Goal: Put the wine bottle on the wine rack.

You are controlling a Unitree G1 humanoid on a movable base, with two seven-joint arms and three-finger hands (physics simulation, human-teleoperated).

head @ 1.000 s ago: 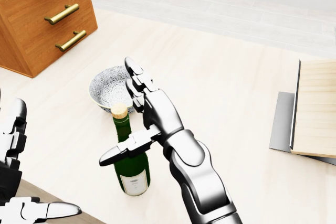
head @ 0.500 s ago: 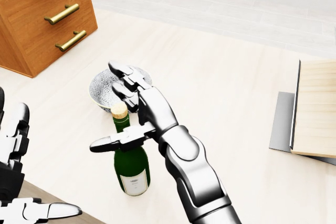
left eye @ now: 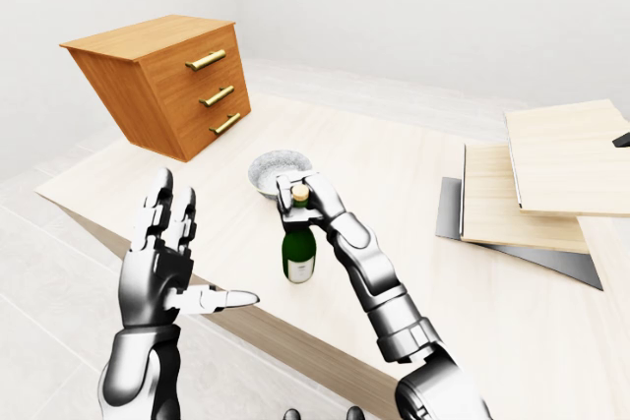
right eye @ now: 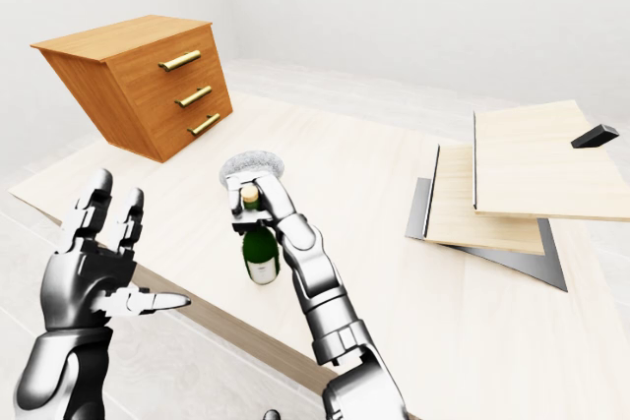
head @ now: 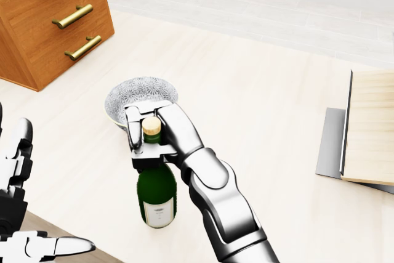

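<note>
Now wrapped round the neck of the dark green glass wine bottle (head: 156,196) with its tan cork: silver three-finger right hand (head: 159,133), fingers curled just under the cork, thumb on the neck's near side. Upright beneath that hand on the pale wooden tabletop (head: 258,109), white label toward the head view's bottom. Just beyond the knuckles, toward the head view's top, a round grey patterned bowl (head: 126,100), apart from the bottle. Further up and left of the hand, an orange-brown wooden drawer chest with brass handles (left eye: 177,81). Well off to its right, stacked light wooden boards on a grey sheet (left eye: 532,184). Raised off the table's left edge: silver left hand (left eye: 162,263), fingers spread wide, holding nothing.
</note>
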